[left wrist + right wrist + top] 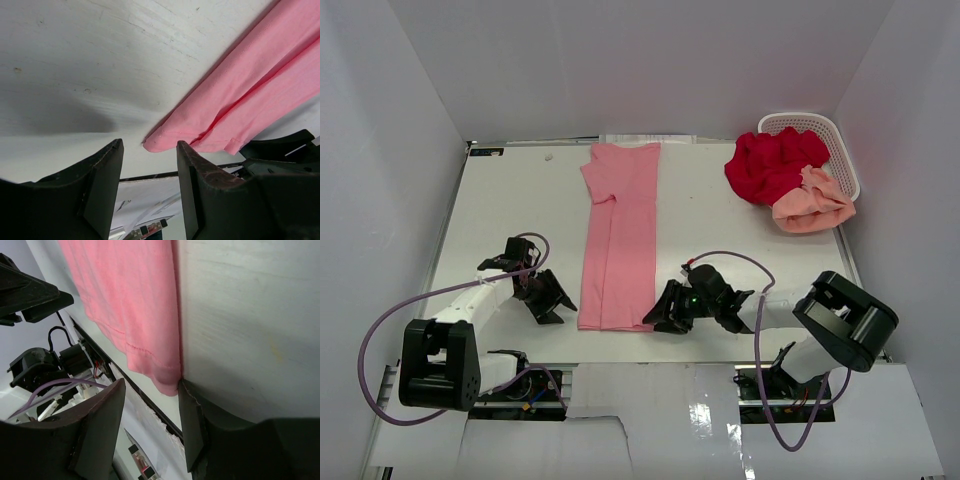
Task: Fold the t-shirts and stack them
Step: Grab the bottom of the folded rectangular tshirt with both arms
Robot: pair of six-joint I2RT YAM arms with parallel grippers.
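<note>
The left claw [150,145] and right claw [151,382] are apart. A bottom corner of the pink shirt [620,240] lies just ahead of each. Best pinch both together.

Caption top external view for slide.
Both open, left end effector and right end effector flank the near hem of the folded pink t-shirt; red t-shirt and peach t-shirt heaped by the basket.

A white surface [520,210], scuffed and faintly speckled in the wrist views, sits enclosed by plain white walls [620,60]. A white perforated plastic basket [844,150] stands at its far right corner. A small dark label [486,152] lies at the far left corner.
</note>
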